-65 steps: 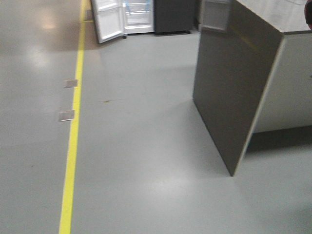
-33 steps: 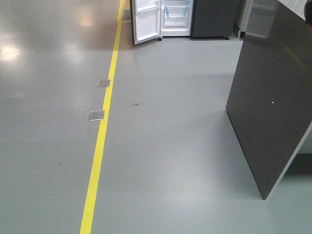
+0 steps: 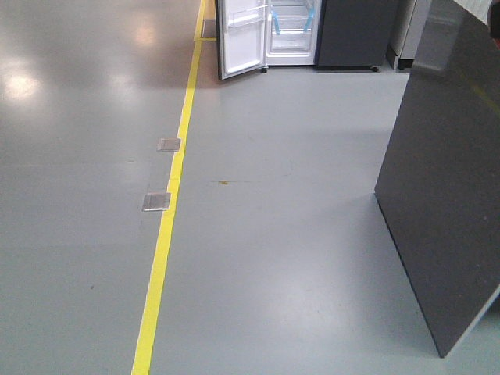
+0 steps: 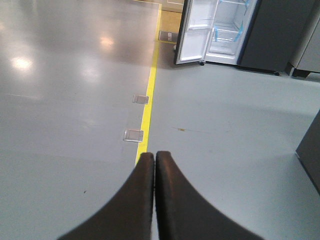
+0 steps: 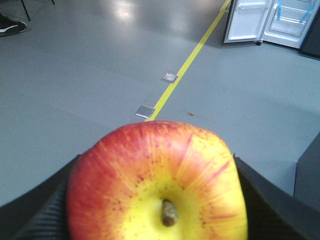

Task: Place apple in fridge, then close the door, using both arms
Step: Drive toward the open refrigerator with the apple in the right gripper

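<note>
Far ahead, the fridge (image 3: 293,35) stands open; right gripper (image 5: 156,212) grasps the apple (image 5: 157,175), left gripper (image 4: 155,167) clenched; approach seems next.

Grey floor (image 3: 297,258) with yellow line (image 3: 160,258), two metal plates (image 3: 156,201), open fridge (image 3: 293,35).

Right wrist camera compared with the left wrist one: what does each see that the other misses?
Only the right wrist view shows the apple, gripped between dark jaws, and a shoe far left. Only the left wrist view shows that arm's jaws pressed shut on nothing. Both show the open fridge, the yellow floor line and two small floor plates.
</note>
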Motion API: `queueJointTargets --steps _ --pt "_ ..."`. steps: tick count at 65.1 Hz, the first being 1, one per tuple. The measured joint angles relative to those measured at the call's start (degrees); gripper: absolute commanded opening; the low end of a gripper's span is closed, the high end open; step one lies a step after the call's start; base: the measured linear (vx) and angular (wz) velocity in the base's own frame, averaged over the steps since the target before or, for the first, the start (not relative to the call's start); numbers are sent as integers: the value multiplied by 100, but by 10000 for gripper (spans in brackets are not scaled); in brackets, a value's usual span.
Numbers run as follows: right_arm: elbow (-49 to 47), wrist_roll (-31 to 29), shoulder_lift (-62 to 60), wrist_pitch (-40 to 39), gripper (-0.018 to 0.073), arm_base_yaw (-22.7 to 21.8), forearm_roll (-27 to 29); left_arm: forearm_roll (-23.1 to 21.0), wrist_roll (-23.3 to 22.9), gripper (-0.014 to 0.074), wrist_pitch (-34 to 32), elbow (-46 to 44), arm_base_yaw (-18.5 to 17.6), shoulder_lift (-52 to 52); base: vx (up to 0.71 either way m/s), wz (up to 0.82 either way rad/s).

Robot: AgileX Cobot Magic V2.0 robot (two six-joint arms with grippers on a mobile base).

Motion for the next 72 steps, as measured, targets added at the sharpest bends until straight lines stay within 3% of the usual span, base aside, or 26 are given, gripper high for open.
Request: queueJointTargets --steps 72 --pt "0 0 0 0 -11 0 0 0 0 -8 0 0 0 0 30 2"
